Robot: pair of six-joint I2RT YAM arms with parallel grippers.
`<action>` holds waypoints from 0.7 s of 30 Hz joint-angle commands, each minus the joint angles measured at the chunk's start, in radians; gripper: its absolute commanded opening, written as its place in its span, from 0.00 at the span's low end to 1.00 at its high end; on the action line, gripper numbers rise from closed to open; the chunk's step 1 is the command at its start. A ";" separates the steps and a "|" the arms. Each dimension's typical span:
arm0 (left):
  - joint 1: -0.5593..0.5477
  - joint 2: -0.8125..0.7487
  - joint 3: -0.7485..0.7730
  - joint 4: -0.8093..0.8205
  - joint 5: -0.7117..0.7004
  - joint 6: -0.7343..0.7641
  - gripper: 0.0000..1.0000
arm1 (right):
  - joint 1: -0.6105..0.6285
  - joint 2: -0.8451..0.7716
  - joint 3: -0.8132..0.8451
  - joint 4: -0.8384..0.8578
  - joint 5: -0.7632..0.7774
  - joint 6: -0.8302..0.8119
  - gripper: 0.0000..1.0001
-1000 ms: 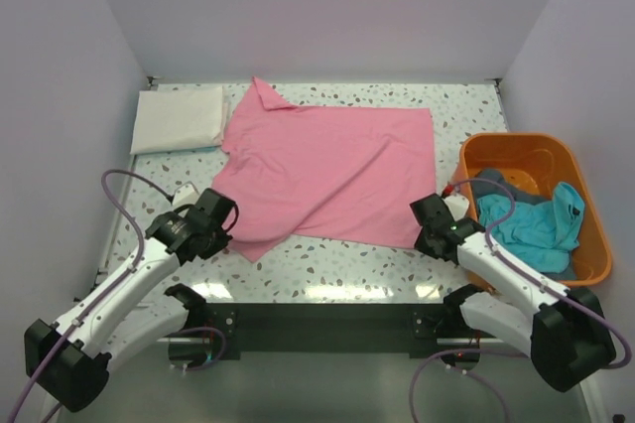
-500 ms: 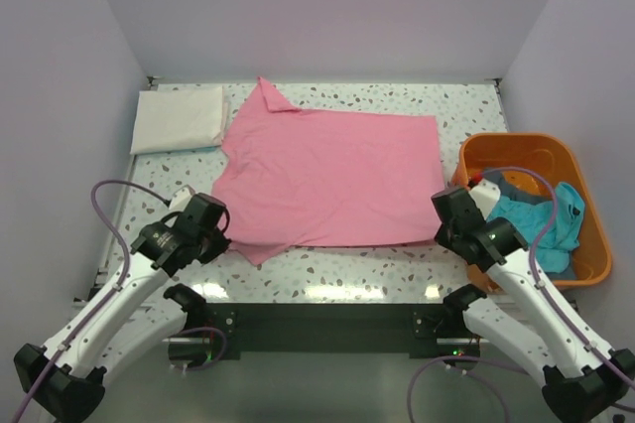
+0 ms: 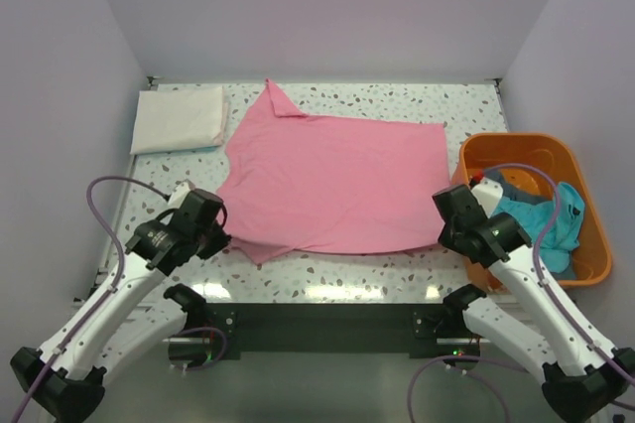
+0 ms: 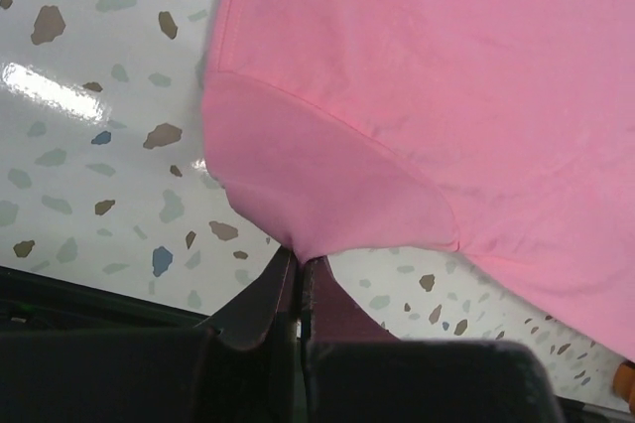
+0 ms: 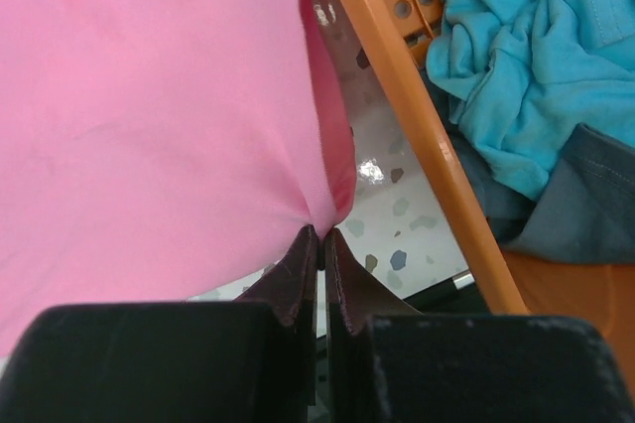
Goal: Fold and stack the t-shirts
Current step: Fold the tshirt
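Table (image 3: 327, 274): pale speckled top, under both pincers and running on ahead of them to the back wall.
Pink t-shirt (image 3: 332, 180): spread nearly flat, reaching from the gap between the two pincers outward ahead of them; near edge strung from one pincer to the other; one pointed flap at the far end, ahead of the left pincer.
Orange basket (image 3: 516, 145): immediately right of the right pincer, rim just beside the pinched cloth in the right wrist view.
White t-shirt (image 3: 179, 117): folded into a flat pad, well ahead of the left pincer and slightly to its left, just beside the pink cloth's far left edge.
Teal t-shirt (image 3: 541, 224): crumpled inside the basket, right of the right pincer.
Grey t-shirt (image 5: 585, 210): bunched under and beside the teal one, in the same basket.
Left pincer (image 4: 298, 259): jaws pressed narrow, clamping the near left corner of the pink t-shirt, by a curved seam.
Right pincer (image 5: 319, 239): jaws pressed narrow, clamping the near right corner of the pink t-shirt.
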 commanded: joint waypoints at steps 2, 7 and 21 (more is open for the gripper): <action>0.005 0.095 0.089 0.110 -0.036 0.072 0.00 | 0.002 0.051 -0.006 0.022 0.017 -0.008 0.00; 0.005 0.236 0.175 0.219 -0.095 0.119 0.00 | 0.002 0.094 0.046 0.039 0.091 -0.022 0.00; 0.061 0.556 0.407 0.397 -0.218 0.270 0.00 | -0.004 0.356 0.205 0.141 0.250 -0.068 0.00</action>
